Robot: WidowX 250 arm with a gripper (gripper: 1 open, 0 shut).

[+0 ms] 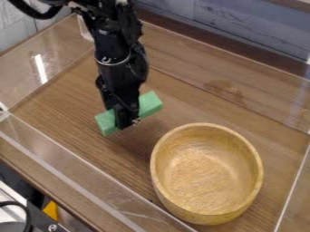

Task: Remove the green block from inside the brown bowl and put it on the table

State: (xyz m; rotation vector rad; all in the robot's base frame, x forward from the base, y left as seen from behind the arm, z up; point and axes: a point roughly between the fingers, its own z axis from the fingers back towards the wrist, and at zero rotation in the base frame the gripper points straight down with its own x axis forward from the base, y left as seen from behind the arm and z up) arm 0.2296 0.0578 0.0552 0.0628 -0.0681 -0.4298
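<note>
Camera: matte green block [149,104], wooden bowl [208,173]

Arm [107,36] cut off above, block's [130,114] middle hidden — fingers [121,114] covering it

Black arm reaching down from the top, claw [116,120] pointing downward.
</note>
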